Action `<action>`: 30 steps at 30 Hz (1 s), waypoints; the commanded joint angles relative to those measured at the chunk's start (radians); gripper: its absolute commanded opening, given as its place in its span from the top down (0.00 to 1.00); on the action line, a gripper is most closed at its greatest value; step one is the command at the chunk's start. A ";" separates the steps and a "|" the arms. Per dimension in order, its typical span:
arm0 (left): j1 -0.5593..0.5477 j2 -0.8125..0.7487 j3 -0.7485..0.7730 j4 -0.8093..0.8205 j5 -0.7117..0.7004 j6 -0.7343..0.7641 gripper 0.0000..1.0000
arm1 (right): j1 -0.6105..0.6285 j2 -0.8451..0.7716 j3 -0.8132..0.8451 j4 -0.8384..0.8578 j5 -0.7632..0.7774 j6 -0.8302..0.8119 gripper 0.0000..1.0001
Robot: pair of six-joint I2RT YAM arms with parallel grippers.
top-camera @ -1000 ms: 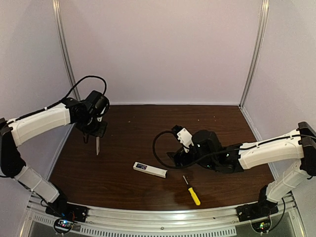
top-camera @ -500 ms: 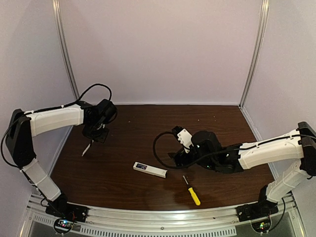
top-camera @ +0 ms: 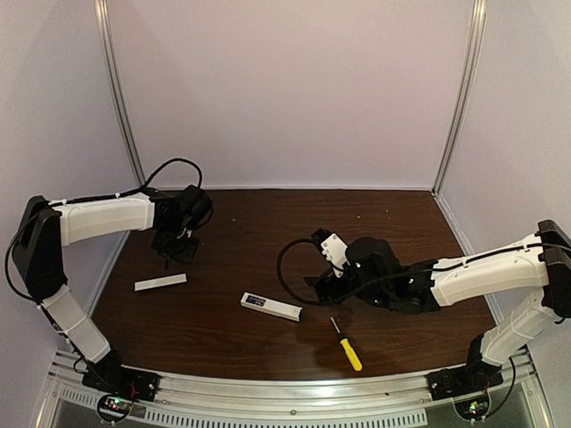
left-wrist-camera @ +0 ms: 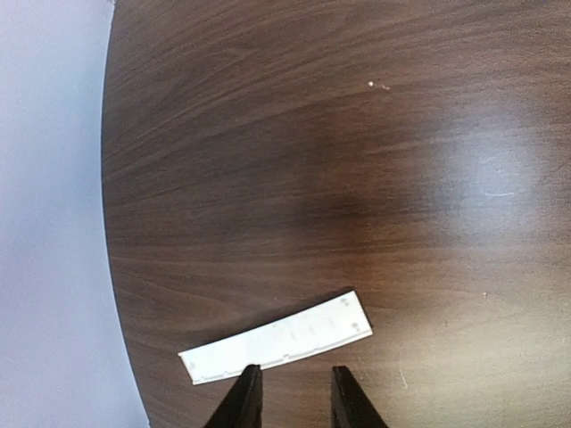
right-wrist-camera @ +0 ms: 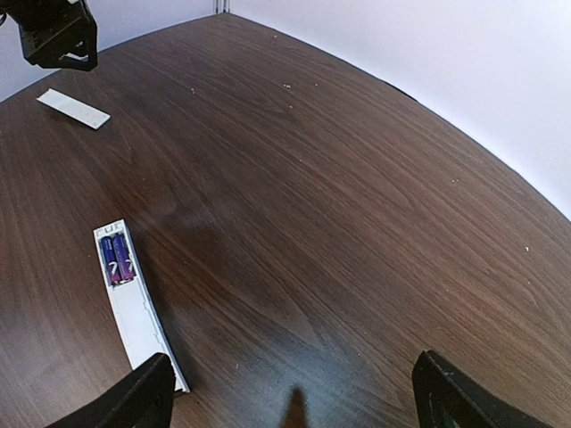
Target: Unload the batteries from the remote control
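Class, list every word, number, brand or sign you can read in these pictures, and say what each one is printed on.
Only the number 7 is readable.
batteries: a white "7" on the purple wrap of each.
remote control: faint grey print at the end by the batteries, too small to read.
cover: faint moulded marks, unreadable.
screwdriver: no marking visible.

A thin white strip (left-wrist-camera: 277, 339) lies flat on the dark wood bench (left-wrist-camera: 357, 134), close to its curved left edge where a pale wall (left-wrist-camera: 45, 223) begins. The strip sits slightly tilted. Just below it, the left hand (left-wrist-camera: 297, 403) hangs with its two black fingertips (left-wrist-camera: 243, 403) parted, holding nothing.
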 commanded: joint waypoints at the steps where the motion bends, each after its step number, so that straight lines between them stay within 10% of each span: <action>1: 0.002 -0.008 -0.017 0.045 0.046 -0.006 0.68 | -0.005 -0.006 -0.017 -0.012 0.020 0.020 0.07; 10: 0.002 -0.088 -0.038 0.104 0.119 0.014 0.50 | -0.005 -0.011 -0.011 -0.031 0.004 0.023 0.07; 19: 0.002 -0.256 -0.133 0.213 0.187 0.061 0.04 | -0.005 -0.005 0.009 -0.065 -0.173 0.003 0.01; 30: 0.002 -0.437 -0.186 0.210 0.167 0.194 0.03 | -0.005 0.074 0.112 -0.153 -0.215 -0.021 0.00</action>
